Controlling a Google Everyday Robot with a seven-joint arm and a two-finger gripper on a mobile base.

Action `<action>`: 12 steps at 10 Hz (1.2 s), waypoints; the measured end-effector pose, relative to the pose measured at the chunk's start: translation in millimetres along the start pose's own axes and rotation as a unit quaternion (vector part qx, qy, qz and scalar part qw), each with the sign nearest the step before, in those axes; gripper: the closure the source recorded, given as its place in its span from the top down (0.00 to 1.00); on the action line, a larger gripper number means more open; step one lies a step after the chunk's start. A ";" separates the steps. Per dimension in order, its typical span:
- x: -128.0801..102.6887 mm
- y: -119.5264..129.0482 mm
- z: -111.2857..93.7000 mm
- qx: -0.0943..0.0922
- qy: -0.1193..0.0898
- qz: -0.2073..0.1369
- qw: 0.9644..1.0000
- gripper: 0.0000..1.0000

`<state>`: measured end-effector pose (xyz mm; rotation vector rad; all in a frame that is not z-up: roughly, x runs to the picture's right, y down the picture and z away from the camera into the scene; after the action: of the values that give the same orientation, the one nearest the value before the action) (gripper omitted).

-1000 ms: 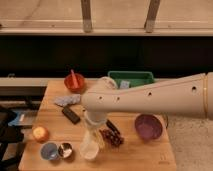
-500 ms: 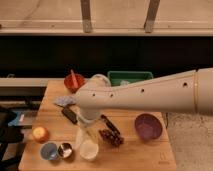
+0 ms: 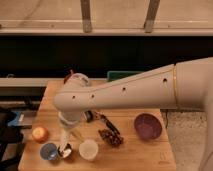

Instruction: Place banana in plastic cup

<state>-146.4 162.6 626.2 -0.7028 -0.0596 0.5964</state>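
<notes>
My gripper (image 3: 66, 128) hangs straight down from the wrist over the front left of the wooden table (image 3: 145, 152). It is shut on the banana (image 3: 64, 138), a pale yellow strip hanging upright below it. The banana's lower end is just above the shiny metal cup (image 3: 64, 150) and right of the light-blue plastic cup (image 3: 48, 151). The arm hides the top of the banana.
A white cup (image 3: 88, 149) stands right of the metal cup. An orange fruit (image 3: 40, 133) lies at the left edge. Dark snack items (image 3: 110, 135) lie mid-table, with a purple bowl (image 3: 147, 125) to their right. A red bowl (image 3: 70, 78) and a green bin (image 3: 120, 75) are at the back.
The arm has swung left and forward, carrying the banana from above the white cup to above the metal and light-blue cups.
</notes>
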 end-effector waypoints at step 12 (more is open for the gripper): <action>-56.7 81.8 52.4 -0.072 0.023 -0.139 0.987 0.00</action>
<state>-247.0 212.7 623.5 -0.8313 -0.1567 0.3090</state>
